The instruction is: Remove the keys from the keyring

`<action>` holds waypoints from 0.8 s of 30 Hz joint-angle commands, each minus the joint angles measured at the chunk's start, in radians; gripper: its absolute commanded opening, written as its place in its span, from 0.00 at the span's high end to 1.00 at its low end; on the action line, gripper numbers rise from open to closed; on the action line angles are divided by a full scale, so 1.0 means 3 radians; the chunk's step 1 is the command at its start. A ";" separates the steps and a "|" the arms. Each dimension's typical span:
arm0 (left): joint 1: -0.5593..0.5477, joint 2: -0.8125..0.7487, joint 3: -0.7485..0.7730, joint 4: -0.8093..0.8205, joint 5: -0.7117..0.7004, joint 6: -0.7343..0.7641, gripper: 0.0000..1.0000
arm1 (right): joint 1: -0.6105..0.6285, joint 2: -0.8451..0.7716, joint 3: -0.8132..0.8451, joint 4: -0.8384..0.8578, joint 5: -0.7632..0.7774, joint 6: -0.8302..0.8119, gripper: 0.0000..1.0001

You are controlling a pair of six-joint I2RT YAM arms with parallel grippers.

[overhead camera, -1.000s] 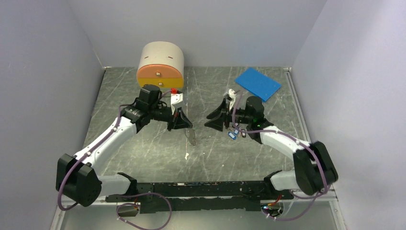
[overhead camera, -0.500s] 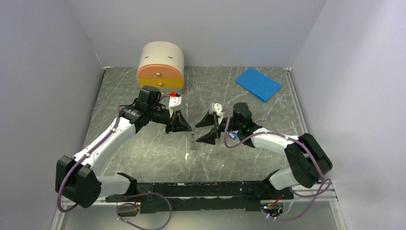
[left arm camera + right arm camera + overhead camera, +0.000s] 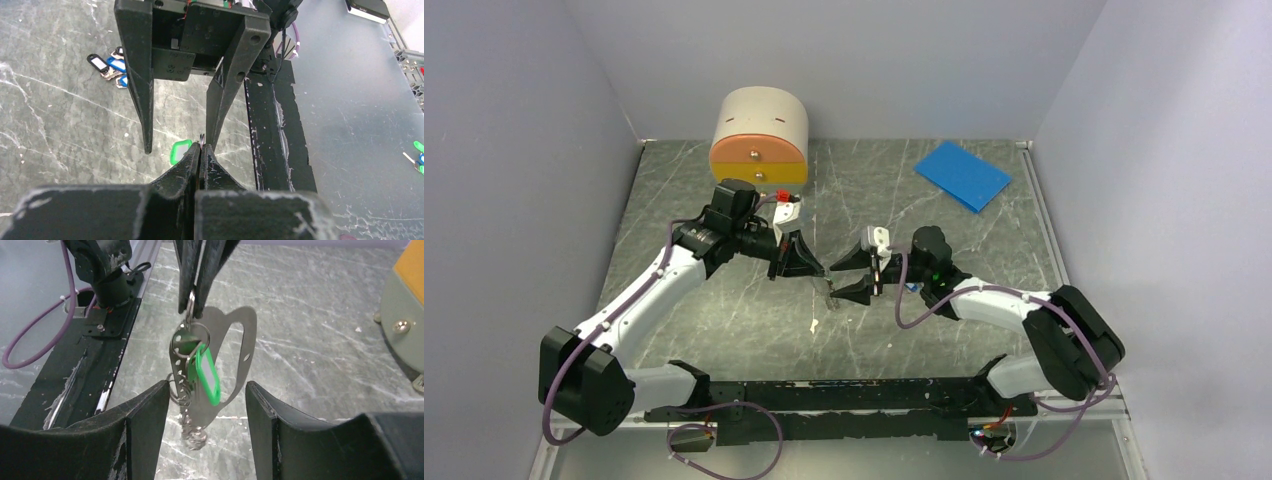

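Left pincer (image 3: 201, 150): clamps fully closed on the keyring (image 3: 176, 346), dangling the keys (image 3: 206, 375) above the surface (image 3: 724, 300). Right pincer (image 3: 206, 385): stands parted around them, gripping nothing.

— Any writing to read here?
— None that I can make out. The green tag (image 3: 206, 374) has a white window, and the side that shows is blank.
— And the flat metal plate (image 3: 235, 352) hanging behind it?
— Bare metal with a few holes; no stamp or number shows.
— What about the blue and black tags (image 3: 107, 65) on the worktop (image 3: 50, 125)?
— They have white inserts too, but they are too small to tell whether anything is written on them.
— The blue sheet (image 3: 962, 173) or the round-topped box (image 3: 759, 125) at the back?
— Both have plain faces from above, with no letters, brand or sign that can be read.
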 commanded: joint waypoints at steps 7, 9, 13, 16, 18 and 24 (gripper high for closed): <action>0.0002 -0.0045 0.0067 -0.0023 0.0133 0.0071 0.97 | -0.0004 -0.0387 0.0017 -0.0038 0.0014 -0.0171 0.42; 0.0002 -0.0033 0.0067 -0.0019 0.0134 0.0074 0.97 | -0.0004 -0.0374 0.0004 0.0001 0.0012 -0.0149 0.45; -0.0008 -0.0021 0.0067 -0.0014 0.0136 0.0061 0.98 | -0.0001 -0.0338 0.0028 -0.0014 -0.0019 -0.0135 0.55; -0.0017 -0.0026 0.0055 0.0020 0.0136 0.0032 0.97 | 0.0002 -0.0291 0.0048 -0.0029 -0.0060 -0.0124 0.62; -0.0024 -0.0026 0.0056 0.0030 0.0135 0.0027 0.97 | 0.0009 -0.0268 0.0067 -0.0008 -0.0100 -0.0098 0.65; -0.0037 -0.0031 0.0043 0.0058 0.0095 -0.0003 0.97 | 0.0059 -0.0239 0.0085 0.0001 -0.0115 -0.0080 0.65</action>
